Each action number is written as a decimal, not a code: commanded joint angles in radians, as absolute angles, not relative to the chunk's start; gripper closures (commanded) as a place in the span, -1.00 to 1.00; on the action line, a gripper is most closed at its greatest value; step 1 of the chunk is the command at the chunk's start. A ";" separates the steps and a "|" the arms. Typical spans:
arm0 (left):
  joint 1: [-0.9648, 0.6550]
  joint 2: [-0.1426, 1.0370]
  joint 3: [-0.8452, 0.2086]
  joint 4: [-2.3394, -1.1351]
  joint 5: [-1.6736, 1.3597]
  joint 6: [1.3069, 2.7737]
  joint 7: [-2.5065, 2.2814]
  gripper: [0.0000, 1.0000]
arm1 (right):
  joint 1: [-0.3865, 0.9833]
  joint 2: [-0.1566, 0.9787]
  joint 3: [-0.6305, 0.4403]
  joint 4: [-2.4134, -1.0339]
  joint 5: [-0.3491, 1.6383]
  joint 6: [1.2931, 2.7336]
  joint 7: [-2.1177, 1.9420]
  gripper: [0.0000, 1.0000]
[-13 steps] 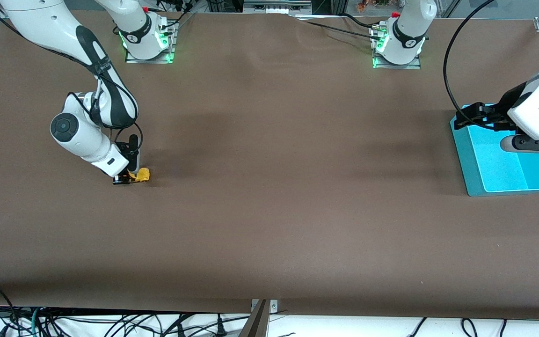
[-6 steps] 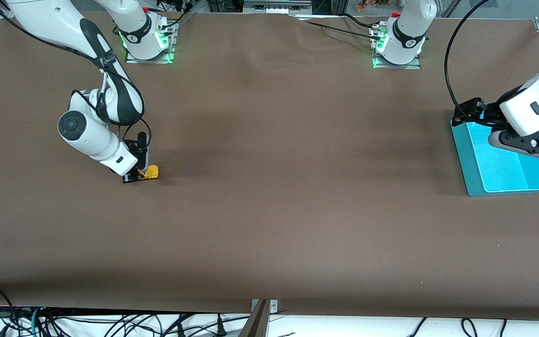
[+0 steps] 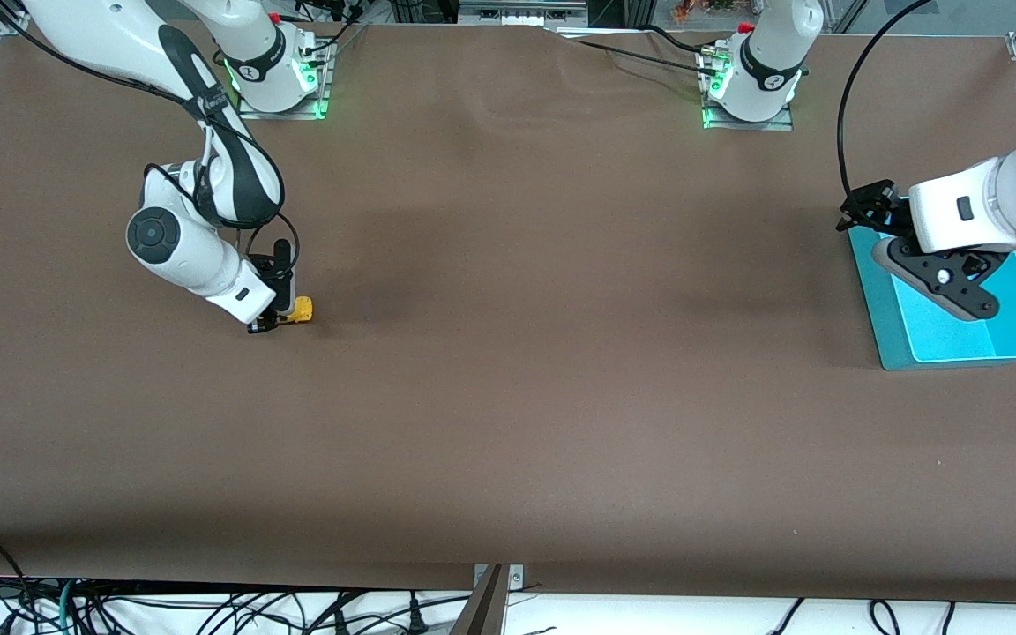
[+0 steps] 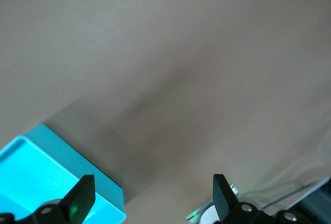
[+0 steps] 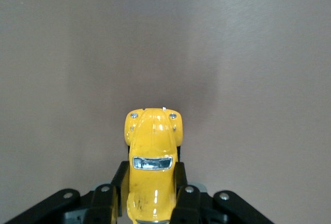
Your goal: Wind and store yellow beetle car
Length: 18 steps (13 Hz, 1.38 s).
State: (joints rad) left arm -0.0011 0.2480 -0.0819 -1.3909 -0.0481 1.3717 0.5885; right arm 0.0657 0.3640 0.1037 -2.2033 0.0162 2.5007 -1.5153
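Item: car (image 3: 301,310), small, yellow, left of centre in the front view, low on the brown counter (image 3: 508,353) toward the right arm's end. In the right wrist view it sits bottom centre (image 5: 153,172), nose pointing away from the wrist.

Right gripper (image 3: 272,319): fingers (image 5: 182,195) clamped on the car's flanks, car level with the counter.

Left gripper (image 3: 861,210): upper right of the front view, over the rim of the tray (image 3: 1011,339); fingers (image 4: 222,195) apart, empty, waiting.

Step, as judged: winding by dragging the car along the counter.

Handling notes: keep the wheels pressed flat, pull straight along the car's axis, hold the squeeze even so the rounded body does not slip or tilt.
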 commanded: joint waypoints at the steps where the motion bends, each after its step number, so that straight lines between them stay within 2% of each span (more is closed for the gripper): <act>1: 0.008 0.265 -0.081 -1.379 -0.051 1.356 0.730 -1.00 | 0.048 0.354 0.117 -2.246 0.031 2.523 -1.508 0.97; 8: 0.008 0.278 -0.080 -1.390 -0.051 1.358 0.833 -1.00 | 0.009 0.373 0.112 -2.299 0.014 2.657 -1.566 0.97; 12: -0.003 0.276 -0.081 -1.397 -0.049 1.359 0.922 -1.00 | -0.043 0.376 0.109 -2.304 0.011 2.675 -1.646 0.96; 18: -0.014 0.279 -0.083 -1.413 -0.034 1.359 1.071 -1.00 | -0.233 0.393 0.106 -2.303 0.011 2.697 -1.848 0.96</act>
State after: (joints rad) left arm -0.0050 0.2856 -0.0819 -1.3992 -0.0481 1.3629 1.0256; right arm -0.1543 0.3425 0.0993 -2.2928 0.0166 2.6421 -1.7720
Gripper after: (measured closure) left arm 0.000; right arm 0.617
